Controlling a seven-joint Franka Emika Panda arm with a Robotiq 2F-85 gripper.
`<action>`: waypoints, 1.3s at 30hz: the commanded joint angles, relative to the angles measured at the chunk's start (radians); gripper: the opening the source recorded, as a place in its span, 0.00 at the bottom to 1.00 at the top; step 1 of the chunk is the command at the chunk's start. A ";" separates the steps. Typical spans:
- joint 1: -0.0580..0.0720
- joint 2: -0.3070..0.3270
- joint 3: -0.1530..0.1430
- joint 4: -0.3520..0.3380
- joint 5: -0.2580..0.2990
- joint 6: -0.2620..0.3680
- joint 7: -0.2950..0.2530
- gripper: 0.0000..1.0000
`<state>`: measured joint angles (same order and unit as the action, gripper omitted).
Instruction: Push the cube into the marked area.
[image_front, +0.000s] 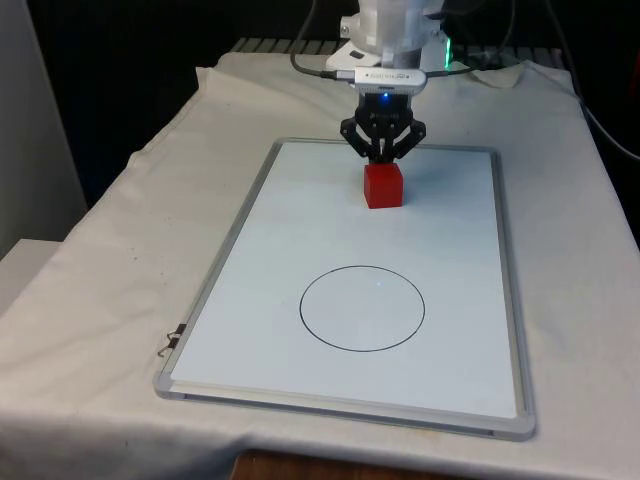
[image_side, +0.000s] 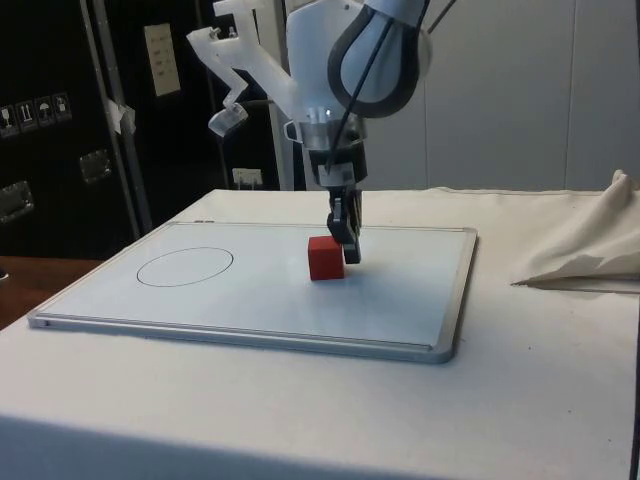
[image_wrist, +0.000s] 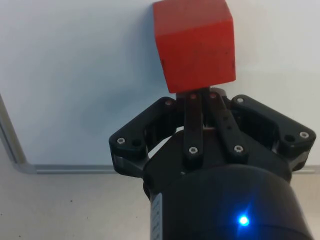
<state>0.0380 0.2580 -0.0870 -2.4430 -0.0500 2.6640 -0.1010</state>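
Note:
A red cube (image_front: 383, 185) (image_side: 325, 257) (image_wrist: 194, 44) rests on the whiteboard (image_front: 280, 260), at the board's far half. My black gripper (image_front: 382, 157) (image_side: 349, 255) (image_wrist: 201, 95) is shut, its fingers pressed together with nothing between them. The fingertips touch the cube's far face, on the side away from the circle. The marked area is a black circle (image_front: 362, 308) (image_side: 185, 267) drawn on the board, nearer the front view's camera than the cube. The cube lies fully outside it, roughly a cube's width and a half from its line.
The whiteboard has a metal frame (image_front: 515, 300) (image_side: 450, 320) and lies on the white cloth. A fold of bunched cloth (image_side: 585, 250) rises beside the board in the side view. A small metal clip (image_front: 168, 344) lies by the board's near corner on the front view's left.

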 joint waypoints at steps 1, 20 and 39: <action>0.000 0.010 0.003 0.013 0.004 -0.010 -0.002 0.00; 0.003 0.032 0.008 0.060 0.005 -0.039 0.001 0.00; 0.003 0.068 0.018 0.137 0.030 -0.070 0.004 0.00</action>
<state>0.0410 0.3300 -0.0690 -2.2980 -0.0190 2.5910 -0.0970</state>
